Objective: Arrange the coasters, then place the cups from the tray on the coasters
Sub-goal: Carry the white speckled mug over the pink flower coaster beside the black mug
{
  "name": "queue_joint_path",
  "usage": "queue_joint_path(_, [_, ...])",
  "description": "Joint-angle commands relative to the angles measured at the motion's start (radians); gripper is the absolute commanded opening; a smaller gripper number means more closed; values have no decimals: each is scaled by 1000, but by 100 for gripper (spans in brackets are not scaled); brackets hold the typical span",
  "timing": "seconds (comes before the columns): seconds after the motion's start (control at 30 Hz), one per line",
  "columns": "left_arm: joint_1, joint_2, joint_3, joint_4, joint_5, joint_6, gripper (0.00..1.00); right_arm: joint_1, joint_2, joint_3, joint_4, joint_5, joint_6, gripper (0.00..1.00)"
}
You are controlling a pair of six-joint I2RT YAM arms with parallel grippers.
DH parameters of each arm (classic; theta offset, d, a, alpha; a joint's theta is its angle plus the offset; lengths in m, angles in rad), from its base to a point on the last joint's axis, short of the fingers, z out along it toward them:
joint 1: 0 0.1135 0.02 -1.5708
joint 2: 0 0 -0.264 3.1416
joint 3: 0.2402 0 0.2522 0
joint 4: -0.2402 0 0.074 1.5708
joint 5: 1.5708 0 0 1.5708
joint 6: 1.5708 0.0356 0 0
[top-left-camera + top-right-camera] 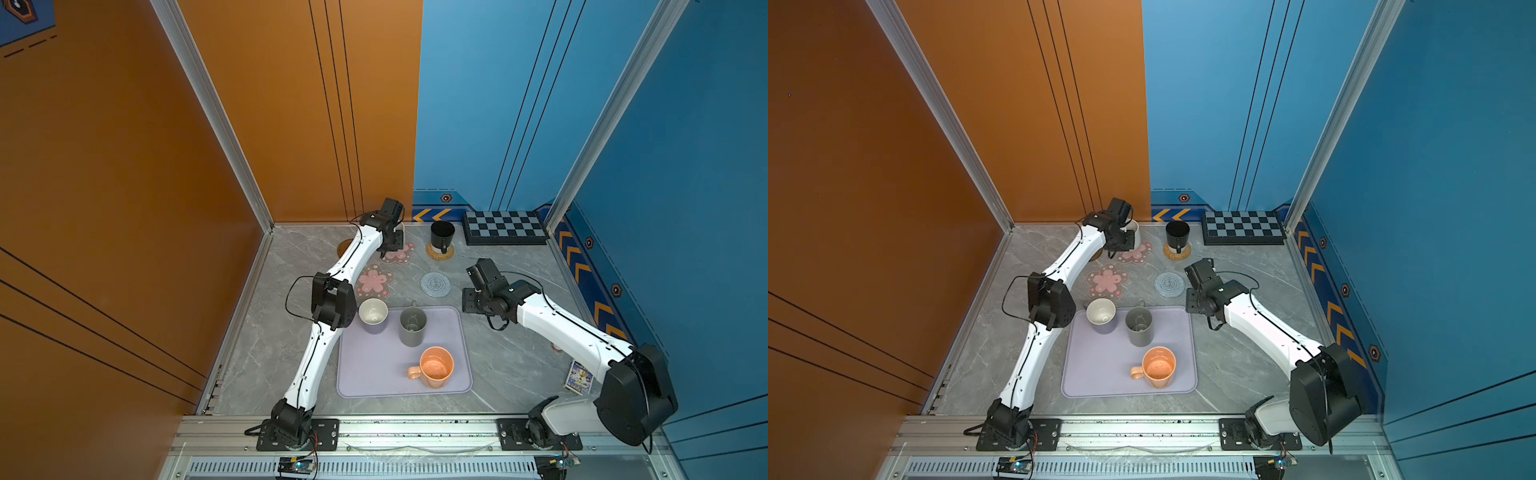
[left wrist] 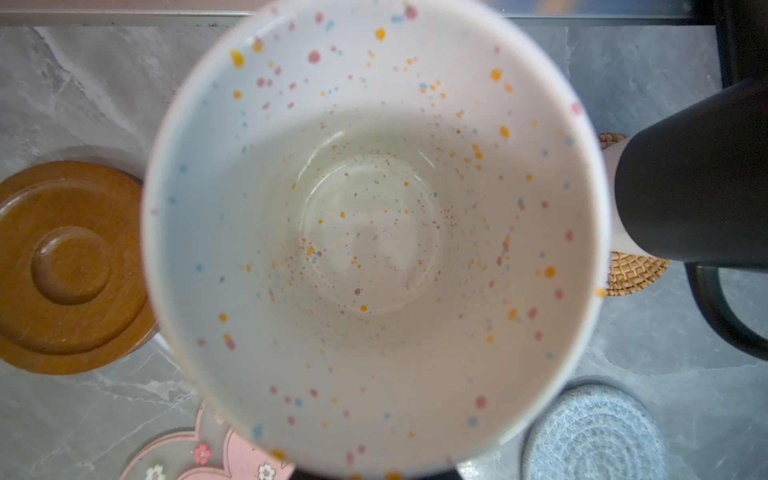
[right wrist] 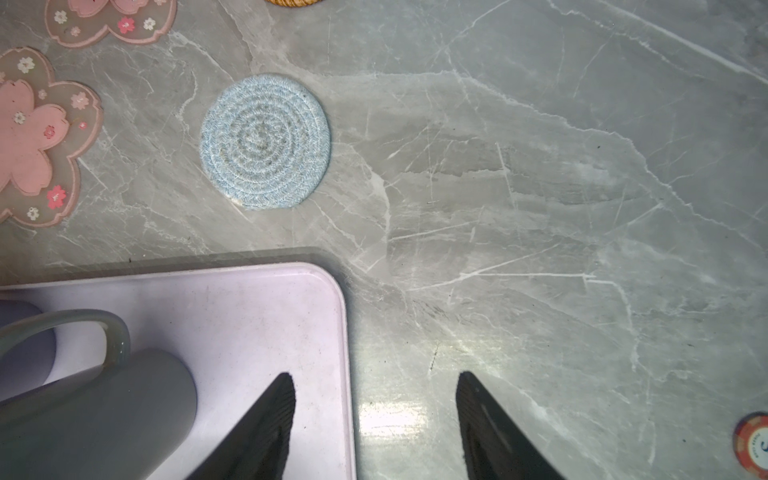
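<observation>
My left pincer (image 1: 392,245) reaches to the far side of the bench (image 1: 498,357). It is closed narrow on the white speckled mug (image 2: 374,232). The mug's open mouth fills my left wrist view, so the grip itself is hidden. A sliver of this mug (image 1: 1133,227) shows beside the pincer in a top view. It is between the brown wooden coaster (image 2: 70,266) and the black mug (image 1: 441,236), just beyond the farther pink flower coaster (image 1: 401,253). I cannot tell whether its base touches anything.

My right pincer (image 3: 374,378) stands about half open with nothing between its fingers (image 3: 270,415). It hangs at the far right corner of the lavender tray (image 1: 374,365), with one finger over the tray and the other over bare bench.

The black mug stands on the tan rattan coaster (image 1: 439,252), near the chessboard (image 1: 505,227). The grey-blue woven coaster (image 3: 265,141) lies bare between the tray and the rattan coaster. The nearer pink flower coaster (image 1: 374,280) is also bare, just beyond the tray's far left corner.

Three mugs are on the tray. The lavender mug (image 1: 373,316) is at its far left corner and the tall grey mug (image 1: 412,328) stands beside it. The orange mug (image 1: 436,368) is nearer me, with its handle pointing left.
</observation>
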Motion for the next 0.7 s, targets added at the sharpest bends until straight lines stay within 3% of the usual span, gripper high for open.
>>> queue_joint_path(0.0, [6,17,54,58,-4,13,0,-4,10,-12,20,-32,24,65])
queue_joint_path(0.67, [5,37,48,74,-12,0,0,0,48,2,31,-63,37,65])
